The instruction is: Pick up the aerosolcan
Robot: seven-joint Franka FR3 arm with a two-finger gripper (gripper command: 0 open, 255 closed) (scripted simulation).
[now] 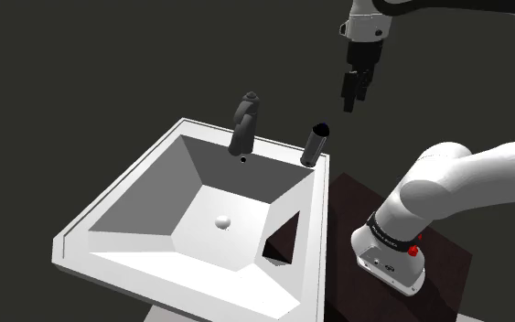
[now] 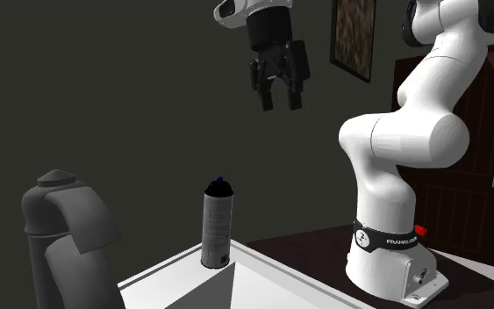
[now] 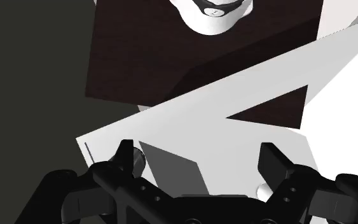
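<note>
Shoulder view, hand: the black hand [image 1: 353, 97] hangs in the air, up and to the right of the aerosol can [image 1: 316, 145], and touches nothing.
Shoulder view, aerosol can: dark grey. It stands on the back rim of the white sink [image 1: 123, 183] near the corner, to the right of the dark faucet [image 1: 244, 123].
Shoulder view, stand: the dark brown stand [image 1: 452, 261] sits beside the sink and carries the arm's white base [image 1: 392, 254].
Second exterior view, hand: the hand [image 2: 281, 101] points down with its two fingers spread and a clear gap between them. It is empty, well above the can and to its right.
Second exterior view, aerosol can: the can [image 2: 218, 224] is upright on the sink rim. Its body is grey and its dark cap has a blue tip. The faucet looms at its left.
Second exterior view, background: a framed picture [image 2: 354, 35] hangs on the wall, and a dark wooden cabinet [image 2: 490, 114] stands behind the arm.
Wrist view, hand: the hand [image 3: 198, 153] is released, its fingers wide apart with nothing between them. The white sink rim and the dark stand lie beneath.
</note>
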